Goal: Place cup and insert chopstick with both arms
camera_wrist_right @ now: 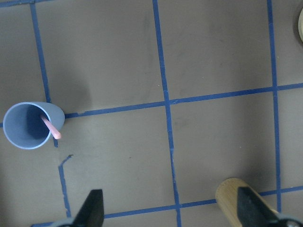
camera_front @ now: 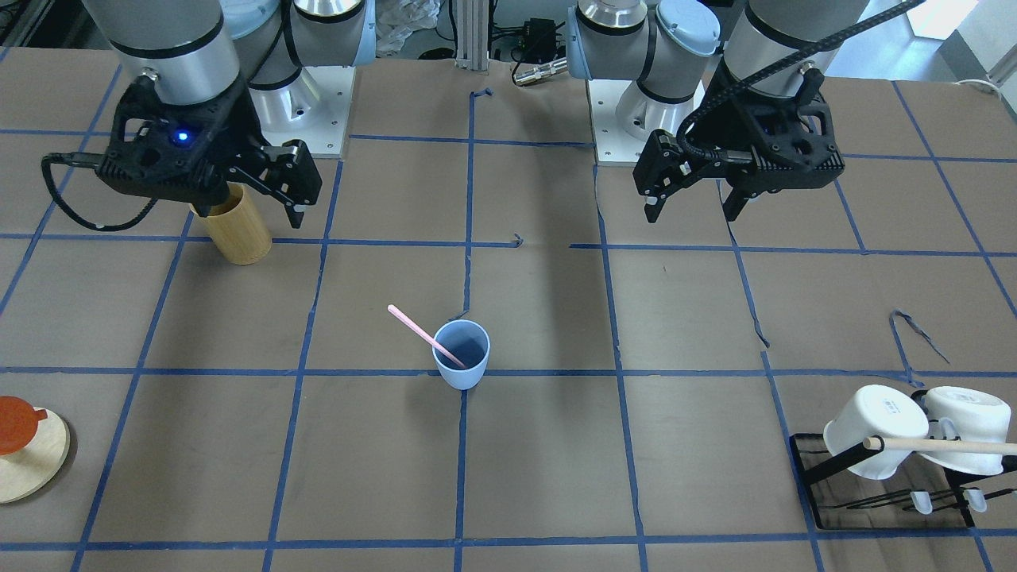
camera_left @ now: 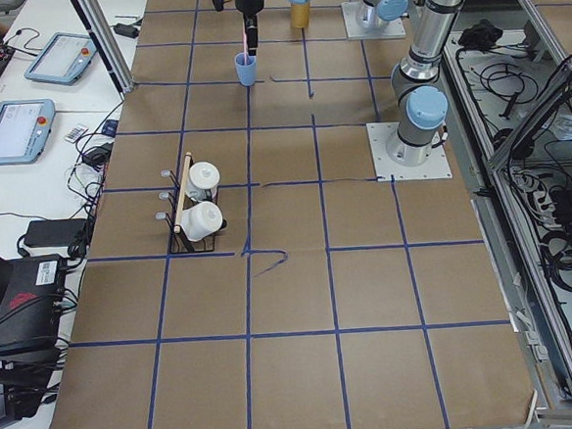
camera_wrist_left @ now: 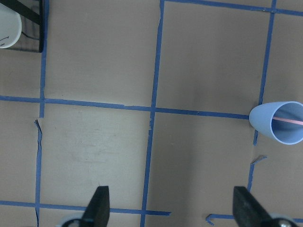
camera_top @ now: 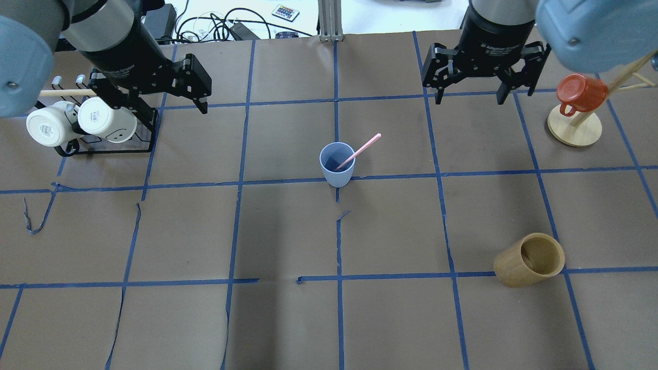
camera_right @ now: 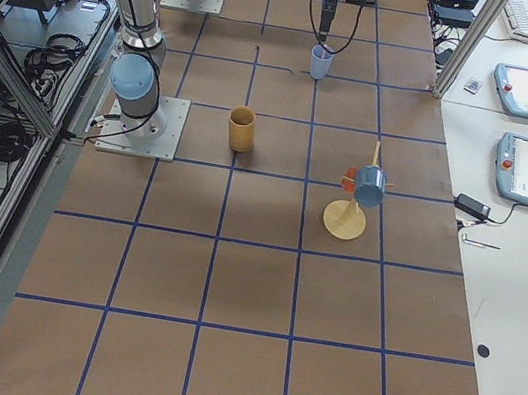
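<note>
The light blue cup [camera_top: 337, 164] stands upright near the middle of the table, on a blue tape line; it also shows in the front view [camera_front: 461, 355]. The pale pink chopstick [camera_top: 362, 149] stands inside it, leaning on the rim toward the robot's right, its upper end sticking out. My left gripper [camera_front: 691, 208] is open and empty, held above the table well off to the cup's left. My right gripper [camera_top: 470, 97] is open and empty, held high off to the cup's right. The cup shows at the edge of both wrist views [camera_wrist_left: 279, 123] [camera_wrist_right: 28, 125].
A tan bamboo cylinder [camera_top: 529, 259] stands on the right side near the robot. Two white mugs [camera_top: 77, 121] hang on a black rack with a wooden rod [camera_front: 945, 446] at the far left. A red mug [camera_top: 578, 97] hangs on a round wooden stand at the far right.
</note>
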Motion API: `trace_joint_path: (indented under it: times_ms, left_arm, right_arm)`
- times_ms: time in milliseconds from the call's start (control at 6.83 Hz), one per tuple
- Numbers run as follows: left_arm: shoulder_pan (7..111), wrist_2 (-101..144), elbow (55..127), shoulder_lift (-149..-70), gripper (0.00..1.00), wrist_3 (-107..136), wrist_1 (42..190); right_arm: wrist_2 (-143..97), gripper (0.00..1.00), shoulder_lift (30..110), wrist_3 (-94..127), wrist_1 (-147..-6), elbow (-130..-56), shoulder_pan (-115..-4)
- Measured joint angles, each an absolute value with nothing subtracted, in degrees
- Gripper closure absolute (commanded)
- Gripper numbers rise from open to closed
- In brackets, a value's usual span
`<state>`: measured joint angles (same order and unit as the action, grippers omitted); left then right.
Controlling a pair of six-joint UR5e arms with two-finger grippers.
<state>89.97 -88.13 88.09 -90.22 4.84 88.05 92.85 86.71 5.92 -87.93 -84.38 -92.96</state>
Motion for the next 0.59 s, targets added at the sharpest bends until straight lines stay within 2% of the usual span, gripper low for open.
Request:
trace_joint_path:
  times_ms: [293, 585]
  left_arm:
    - [90.8, -89.0, 88.0, -90.1, 0.00, 4.4, 88.0]
    - [91.0, -89.9, 88.0, -90.2, 0.00, 3.7, 88.0]
  right_arm:
    - [93.4, 0.00, 89.1, -5.8, -84.4, -84.8, -89.3]
    - [93.6, 0.00, 91.3, -9.0, -83.4, -86.5, -88.5]
